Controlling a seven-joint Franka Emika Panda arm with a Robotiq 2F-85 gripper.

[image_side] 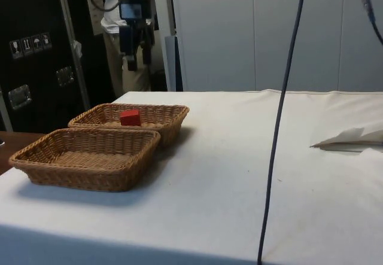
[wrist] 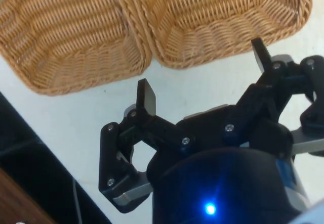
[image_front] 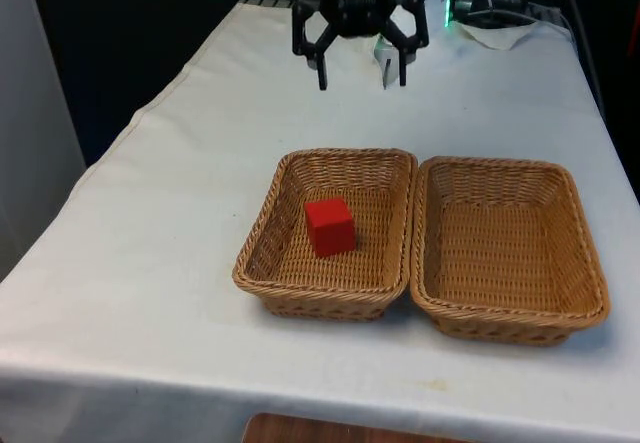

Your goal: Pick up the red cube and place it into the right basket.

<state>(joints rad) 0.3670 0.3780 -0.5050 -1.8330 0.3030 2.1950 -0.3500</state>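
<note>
The red cube (image_front: pixel 329 226) lies inside the left wicker basket (image_front: pixel 345 153), a little left of its middle. Touching that basket's side, the right wicker basket (image_front: pixel 495 164) holds nothing. My black gripper (image_front: pixel 361 83) hangs open above the cloth, well behind the left basket and high over the table. From the side, the cube (image_side: pixel 130 118) sits in the far basket (image_side: pixel 172 109), with the gripper (image_side: pixel 130 66) high above and behind it. In the wrist view the fingers (wrist: pixel 147 100) stand wide apart with nothing between them, the near walls of both baskets (wrist: pixel 152 47) beyond.
Crumpled white material (image_front: pixel 500 33) lies at the table's far right corner, and a pale folded sheet (image_side: pixel 353 137) lies on the cloth. A black cable (image_side: pixel 280 121) hangs down in the side view. A person (image_side: pixel 112 49) stands behind the table.
</note>
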